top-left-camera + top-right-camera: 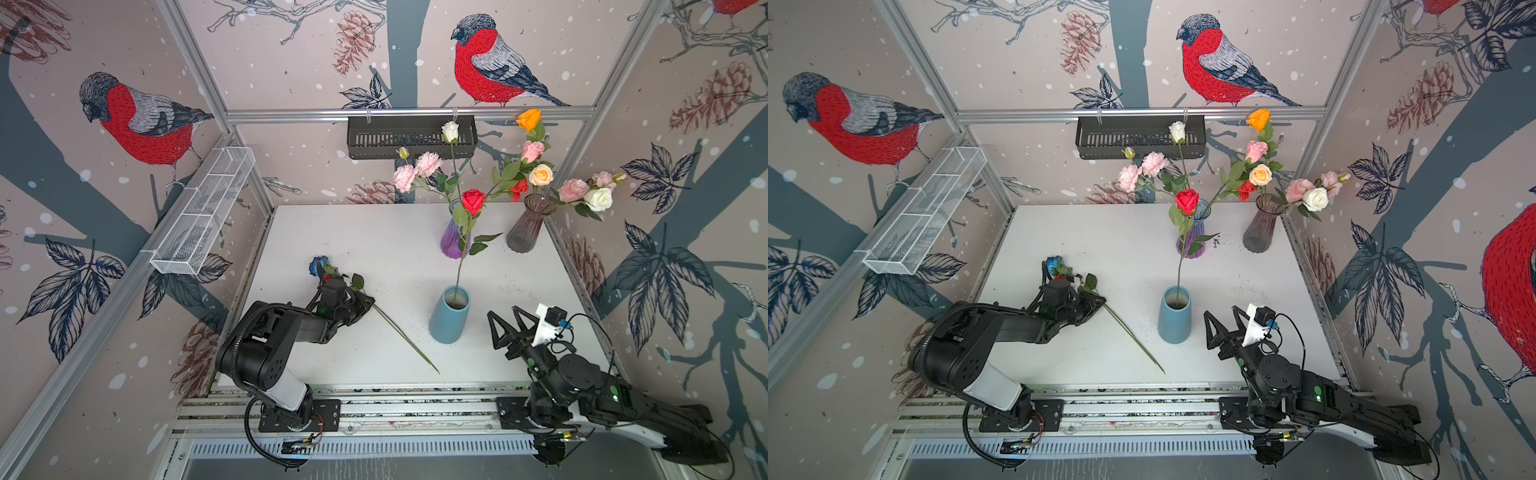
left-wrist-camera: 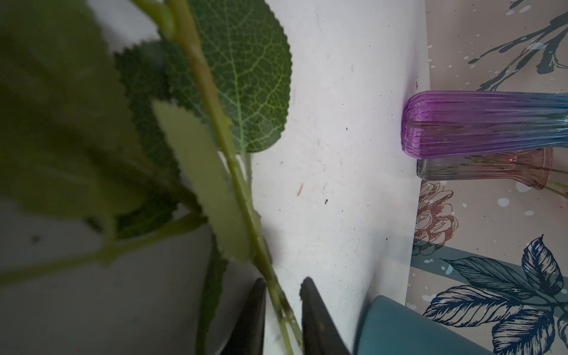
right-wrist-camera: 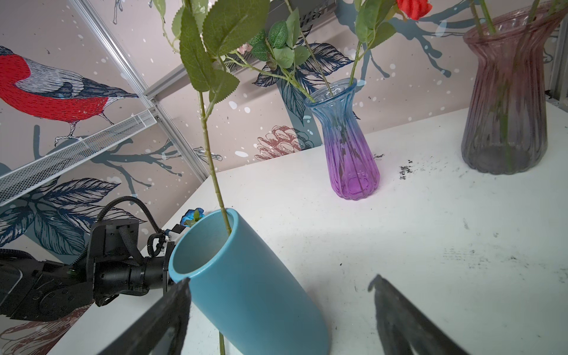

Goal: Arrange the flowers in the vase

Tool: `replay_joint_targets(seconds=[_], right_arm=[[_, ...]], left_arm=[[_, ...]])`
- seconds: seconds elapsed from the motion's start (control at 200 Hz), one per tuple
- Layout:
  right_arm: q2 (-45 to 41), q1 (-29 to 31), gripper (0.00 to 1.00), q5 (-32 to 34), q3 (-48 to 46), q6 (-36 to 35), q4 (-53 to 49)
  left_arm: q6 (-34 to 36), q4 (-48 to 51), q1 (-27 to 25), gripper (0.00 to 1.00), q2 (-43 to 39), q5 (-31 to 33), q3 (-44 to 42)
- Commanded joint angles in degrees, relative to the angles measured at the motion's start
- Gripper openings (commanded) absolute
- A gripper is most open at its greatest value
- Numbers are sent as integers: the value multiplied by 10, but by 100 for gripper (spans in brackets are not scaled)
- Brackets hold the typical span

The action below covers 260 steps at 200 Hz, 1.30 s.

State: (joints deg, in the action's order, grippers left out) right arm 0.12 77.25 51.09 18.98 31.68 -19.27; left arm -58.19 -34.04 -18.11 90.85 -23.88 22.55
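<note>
Left gripper (image 2: 281,285) astride blue rose (image 1: 320,265); hold uncertain.
Right gripper (image 1: 503,312) gapes empty; stem (image 1: 399,334) may slip or strike vase (image 1: 449,320) at three o'clock.

Both top views: high overhead, distant, looking down on blue vase (image 1: 449,320) (image 1: 1174,320); coverage near identical. Left wrist: low, very close, blue vase (image 2: 399,325) only partly in view. Right wrist: close before blue vase (image 3: 246,292), facing beyond it. All four share it.
</note>
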Motion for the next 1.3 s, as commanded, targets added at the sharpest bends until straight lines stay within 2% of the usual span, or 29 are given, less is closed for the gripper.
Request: replay_joint_targets(seconds=[0.0, 0.12, 0.595, 0.715, 0.891, 1.011, 1.296], right_arm=[[-1, 4, 92, 10, 4, 8, 1], [-1, 6, 92, 11, 5, 9, 0], [-1, 10, 91, 19, 5, 7, -2], [-1, 9, 91, 2, 3, -11, 11], [1, 8, 90, -11, 1, -16, 27], [0, 9, 90, -13, 1, 4, 37], [0, 9, 92, -9, 0, -29, 68]], left_arm=[[-2, -28, 3, 12, -6, 1, -3], [8, -7, 4, 0, -33, 13, -3], [86, 166, 5, 0, -201, 63, 56], [98, 188, 6, 0, -234, 64, 65], [111, 210, 6, 0, -271, 69, 73], [121, 227, 6, 0, -297, 77, 80], [176, 285, 4, 0, -326, 77, 123]])
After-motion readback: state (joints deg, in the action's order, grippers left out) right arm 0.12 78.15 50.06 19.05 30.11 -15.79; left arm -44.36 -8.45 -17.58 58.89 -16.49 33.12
